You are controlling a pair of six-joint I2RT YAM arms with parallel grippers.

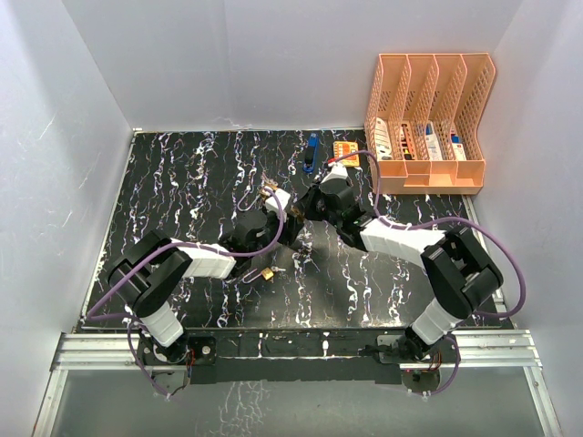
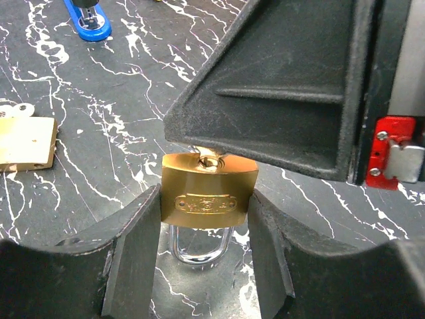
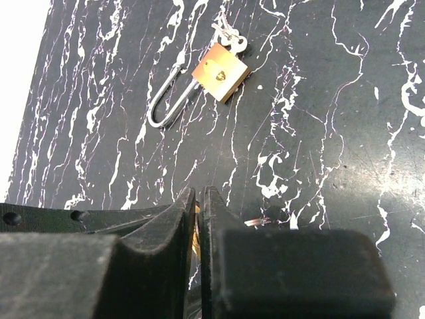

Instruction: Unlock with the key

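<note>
**Padlock clamped in the left gripper, key at its keyhole**

Containers. At 1 o'clock on the table you see an orange plastic file rack with 4 upright slots and latticed walls. Small white, blue and red items stand in the slot bottoms, too small to identify.

Materials and shapes. The table top is black with white marble-like veins. The padlock is a brass block with rounded edges and an embossed oval plate on its face. Its chromed U-shaped shackle points to 6 o'clock in the left wrist view. The left gripper grasps the padlock body by 2 opposite sides between matte black fingers, near the middle of the table.

Only a short piece of the key shows, at the keyhole on the 12 o'clock face of the body. In the right wrist view the right gripper is clenched, its jaws a sliver apart with a brass-coloured glint in the gap.

Surroundings. The broad ribbed finger of the right gripper hides the rest of the key from you. A second padlock, brass with a long shackle, lies flat on the table, and a key bunch touches it. A blue stapler lies at 11 o'clock in the left wrist view. A small orange box sits beside it, near the rack.
</note>
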